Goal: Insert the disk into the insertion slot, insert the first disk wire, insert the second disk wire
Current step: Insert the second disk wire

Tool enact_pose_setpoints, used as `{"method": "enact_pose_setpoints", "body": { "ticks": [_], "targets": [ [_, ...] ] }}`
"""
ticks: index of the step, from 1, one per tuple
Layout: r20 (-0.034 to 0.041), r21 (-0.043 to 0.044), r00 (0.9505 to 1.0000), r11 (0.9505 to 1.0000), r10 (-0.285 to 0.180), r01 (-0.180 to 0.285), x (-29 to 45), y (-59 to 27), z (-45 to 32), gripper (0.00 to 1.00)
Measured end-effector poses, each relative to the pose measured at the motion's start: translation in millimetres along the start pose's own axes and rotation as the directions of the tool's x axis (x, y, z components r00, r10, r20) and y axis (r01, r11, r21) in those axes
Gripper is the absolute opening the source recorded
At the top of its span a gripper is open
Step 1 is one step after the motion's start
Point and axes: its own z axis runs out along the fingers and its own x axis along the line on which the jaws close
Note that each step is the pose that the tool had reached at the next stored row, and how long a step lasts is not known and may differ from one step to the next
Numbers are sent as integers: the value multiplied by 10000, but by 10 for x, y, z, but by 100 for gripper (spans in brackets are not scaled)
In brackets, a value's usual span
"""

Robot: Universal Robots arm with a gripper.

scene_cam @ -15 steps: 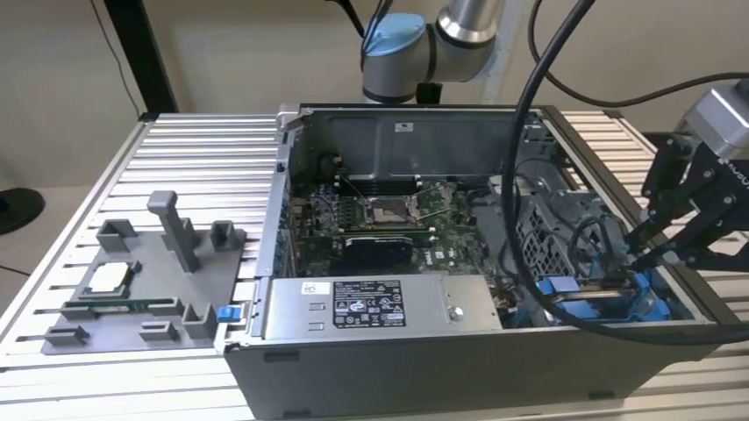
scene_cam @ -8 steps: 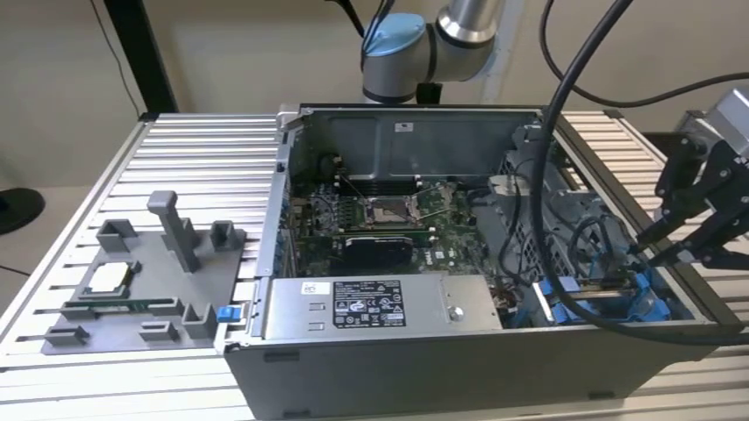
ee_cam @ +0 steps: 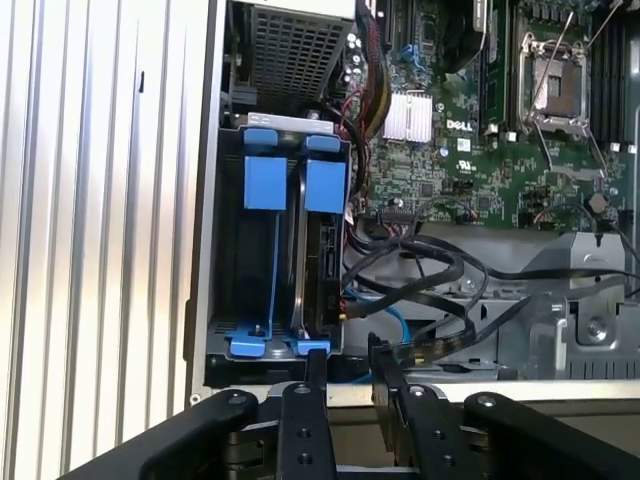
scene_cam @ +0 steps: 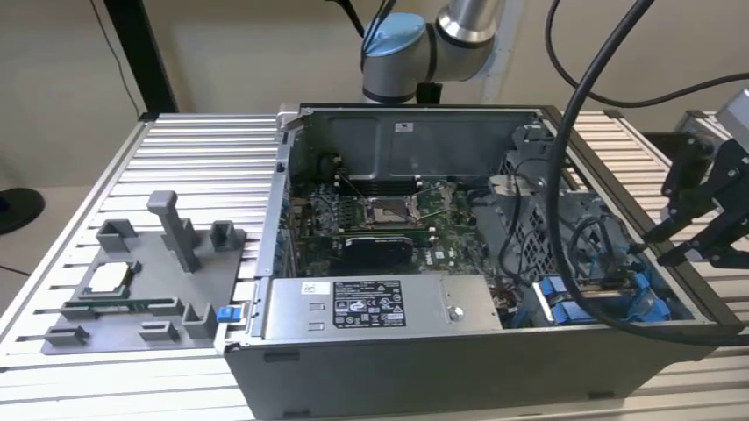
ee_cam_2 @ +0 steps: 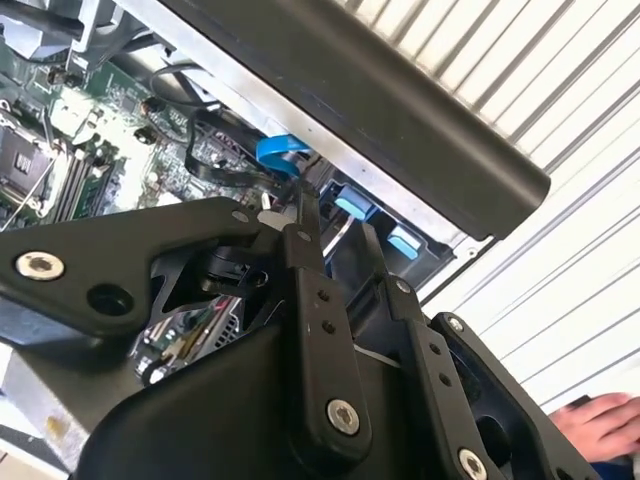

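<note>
The ribbed metal tabletop [scene_cam: 188, 140] carries an open computer case [scene_cam: 468, 360] before a beige wall [scene_cam: 234, 53]. The disk [ee_cam: 324, 265] sits on edge in the insertion slot [ee_cam: 250, 270]. The claw [ee_cam: 347, 352] hangs near it, spread apart and empty.

white label [scene_cam: 351, 303] on power-supply box [scene_cam: 468, 303], print unreadable

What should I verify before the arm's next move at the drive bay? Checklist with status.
1. Jaws empty: ok. The gripper jaws stand apart, nothing between them.
2. Disk seated: cannot tell. The disk stands edge-on in the insertion slot; depth unclear.
3. Wires plugged: cannot tell. The black cables lie loose beside the slot, ends hidden.
4. Approach path: not ok. One of them crosses right at the jaws.
5. Person clear: not ok. A hand shows over the table in the second wrist view.
</note>
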Motion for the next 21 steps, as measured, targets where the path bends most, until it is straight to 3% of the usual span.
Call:
{"method": "enact_pose_setpoints", "body": {
  "ticks": [4,6,9,10,11,14,15,21],
  "targets": [
    [1,-13,10000,10000,1,-1,0,-3,0,100],
    [5,-201,10000,9998,34,-34,1,-8,0,100],
    [30,-214,10000,9998,37,-36,2,-9,12,100],
    [80,-213,10000,9998,31,-29,2,-10,17,100],
    [187,-212,9998,9998,17,-13,3,-11,22,100],
    [604,-205,9982,9998,-30,43,5,-14,33,100],
    [683,-203,9977,9998,-38,52,7,-16,41,100],
    [844,-220,9964,9997,-52,71,17,-39,87,100]
  ]
}}
